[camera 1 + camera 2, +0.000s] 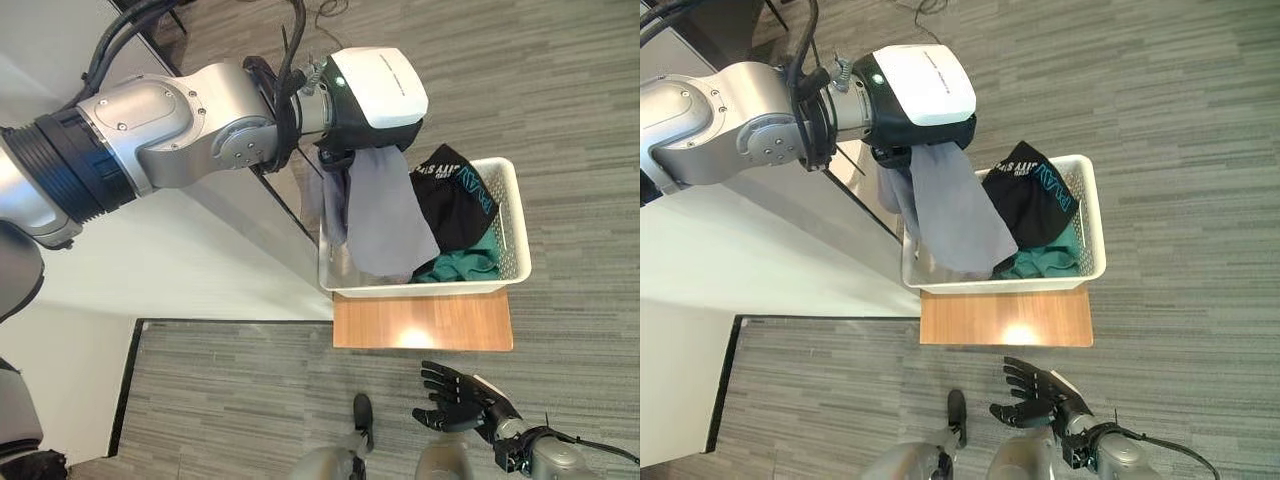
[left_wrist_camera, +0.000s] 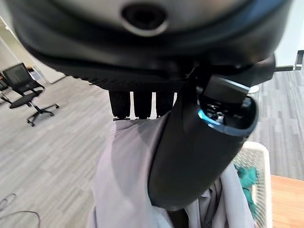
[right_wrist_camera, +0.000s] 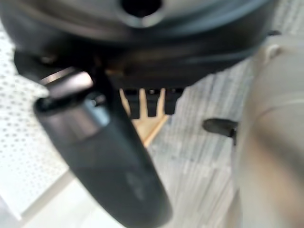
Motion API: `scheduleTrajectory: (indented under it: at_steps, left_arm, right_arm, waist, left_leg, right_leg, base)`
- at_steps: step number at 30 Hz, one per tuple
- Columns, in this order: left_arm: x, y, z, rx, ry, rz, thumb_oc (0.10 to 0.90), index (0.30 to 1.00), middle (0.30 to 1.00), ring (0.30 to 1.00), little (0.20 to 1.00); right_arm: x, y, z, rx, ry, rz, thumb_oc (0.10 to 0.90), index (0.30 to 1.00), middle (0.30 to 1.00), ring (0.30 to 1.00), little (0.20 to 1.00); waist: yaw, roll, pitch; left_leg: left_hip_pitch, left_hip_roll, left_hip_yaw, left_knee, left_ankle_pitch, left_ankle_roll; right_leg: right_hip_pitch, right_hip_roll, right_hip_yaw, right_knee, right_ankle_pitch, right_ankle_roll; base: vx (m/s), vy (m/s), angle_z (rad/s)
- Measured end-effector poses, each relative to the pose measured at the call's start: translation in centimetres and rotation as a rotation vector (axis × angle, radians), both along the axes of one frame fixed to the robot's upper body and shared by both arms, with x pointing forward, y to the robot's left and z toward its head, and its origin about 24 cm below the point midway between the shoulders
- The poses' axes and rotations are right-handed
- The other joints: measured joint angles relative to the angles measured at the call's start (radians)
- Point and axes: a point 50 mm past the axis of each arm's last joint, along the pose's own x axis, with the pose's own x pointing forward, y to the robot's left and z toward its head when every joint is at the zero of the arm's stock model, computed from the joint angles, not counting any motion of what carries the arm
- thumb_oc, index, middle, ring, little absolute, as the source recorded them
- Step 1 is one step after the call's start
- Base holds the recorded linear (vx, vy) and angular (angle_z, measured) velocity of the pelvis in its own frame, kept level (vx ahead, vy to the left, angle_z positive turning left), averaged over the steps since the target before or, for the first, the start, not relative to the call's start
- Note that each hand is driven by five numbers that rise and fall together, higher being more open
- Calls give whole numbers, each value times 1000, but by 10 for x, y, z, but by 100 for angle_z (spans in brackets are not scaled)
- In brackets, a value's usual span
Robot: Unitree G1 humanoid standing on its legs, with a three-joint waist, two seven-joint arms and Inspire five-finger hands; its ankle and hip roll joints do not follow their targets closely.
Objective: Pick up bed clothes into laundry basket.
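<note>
A low wooden stand (image 1: pixel 425 322) sits on the grey striped floor (image 1: pixel 570 150), beside a white partition (image 1: pixel 180 270). On the stand rests a white basket (image 1: pixel 515 235), set back from the stand's near edge.

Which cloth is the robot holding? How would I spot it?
Find the white laundry basket on the wooden board. The left hand pinches a grey cloth that hangs into the basket's left side. It is pale and plain, unlike the black garment and green one.
</note>
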Motion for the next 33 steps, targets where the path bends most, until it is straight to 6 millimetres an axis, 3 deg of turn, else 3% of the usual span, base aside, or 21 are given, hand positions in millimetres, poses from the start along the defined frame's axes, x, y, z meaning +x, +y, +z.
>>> scheduleTrajectory:
  at_steps: [4, 5, 6, 13, 33]
  left_arm:
    - [0, -8, -6, -3, 18, -20, 400, 300, 300, 300, 300]
    - [0, -9, -8, -4, 25, -25, 527, 491, 491, 491, 491]
    - [1, -10, -11, -8, 37, -28, 800, 900, 900, 900, 900]
    - [3, -12, -23, -7, 74, -31, 800, 900, 900, 900, 900]
    - [-4, -22, -19, -19, 63, -80, 800, 900, 900, 900, 900]
  right_arm:
    - [1, 0, 1, -1, -10, 2, 800, 900, 900, 900, 900]
    - [1, 1, 1, -1, -10, 3, 800, 900, 900, 900, 900]
    - [2, 1, 1, -1, -12, 3, 800, 900, 900, 900, 900]
    - [2, 1, 1, -1, -17, 7, 800, 900, 900, 900, 900]
    - [6, 6, 0, 1, -20, 24, 800, 900, 900, 900, 900]
  waist:
    - [-3, 8, 16]
    - [-3, 7, 16]
    - [-3, 8, 16]
    - [-4, 6, 18]
    - [1, 4, 20]
  left_leg:
    - [-10, -1, 1, 0, 0, 0]
    - [-15, 0, 2, 0, 0, 0]
    - [-17, 0, 4, 0, 0, 0]
    - [-18, 0, 11, 0, 0, 0]
    - [-1, -2, 3, 0, 3, 1]
  right_leg:
    - [-13, -1, 2, 7, 4, 1]
    - [-21, -1, 3, 8, 5, 0]
    - [-24, -1, 5, 9, 6, 1]
    - [-29, -1, 13, 11, 6, 1]
    - [5, -3, -4, -5, 10, 0]
  base:
    - [-37, 12, -1]
    - [-27, 10, -3]
    - [-29, 4, -6]
    - [-14, 3, -3]
    - [0, -3, 1]
